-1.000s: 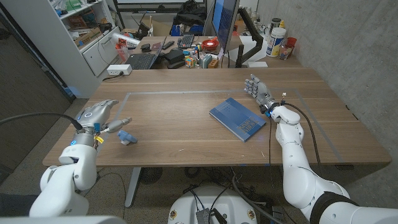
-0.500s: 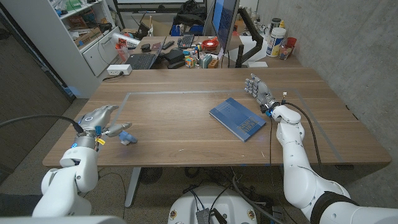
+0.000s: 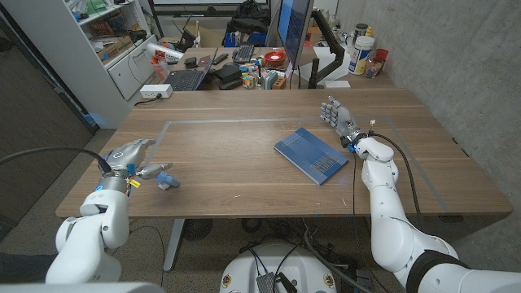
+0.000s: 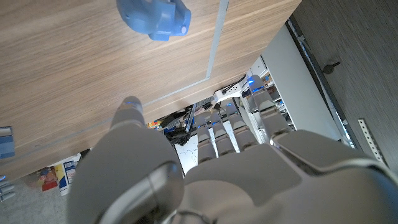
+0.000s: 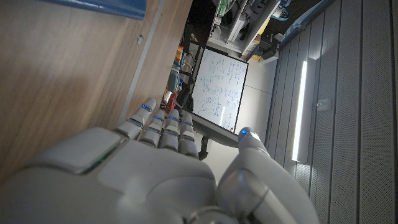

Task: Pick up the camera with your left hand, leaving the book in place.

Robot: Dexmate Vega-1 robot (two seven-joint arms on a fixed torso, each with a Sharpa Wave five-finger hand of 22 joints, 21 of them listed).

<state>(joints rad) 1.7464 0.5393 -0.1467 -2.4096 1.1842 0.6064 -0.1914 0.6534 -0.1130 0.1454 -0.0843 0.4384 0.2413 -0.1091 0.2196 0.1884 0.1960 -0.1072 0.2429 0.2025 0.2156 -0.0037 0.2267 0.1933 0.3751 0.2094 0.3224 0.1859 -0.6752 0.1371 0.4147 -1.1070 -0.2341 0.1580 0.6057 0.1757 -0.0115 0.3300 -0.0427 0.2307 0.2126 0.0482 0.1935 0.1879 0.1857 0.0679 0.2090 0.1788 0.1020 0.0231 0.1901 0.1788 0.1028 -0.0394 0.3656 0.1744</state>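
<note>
The camera (image 3: 165,180) is a small blue object on the wooden table (image 3: 244,175), near the front left. My left hand (image 3: 130,155) hovers just to its left with its fingers apart, holding nothing; the thumb reaches toward the camera with a gap between them. In the left wrist view the camera (image 4: 154,17) lies beyond my left hand's fingertips (image 4: 130,107). The blue book (image 3: 311,155) lies flat right of centre. My right hand (image 3: 338,115) is at the book's far right corner, fingers straight and empty. The book's edge (image 5: 118,6) shows past the right hand (image 5: 155,168).
A taped rectangle outline (image 3: 213,122) marks the tabletop. Behind the table's far edge stand a cluttered desk with a laptop (image 3: 187,78), a monitor (image 3: 295,32) and bottles (image 3: 364,54). A white shelf unit (image 3: 114,41) stands at the back left.
My left hand has shifted slightly toward the table's near edge, its thumb closer to the camera. The camera, the book and the right hand have not moved.
</note>
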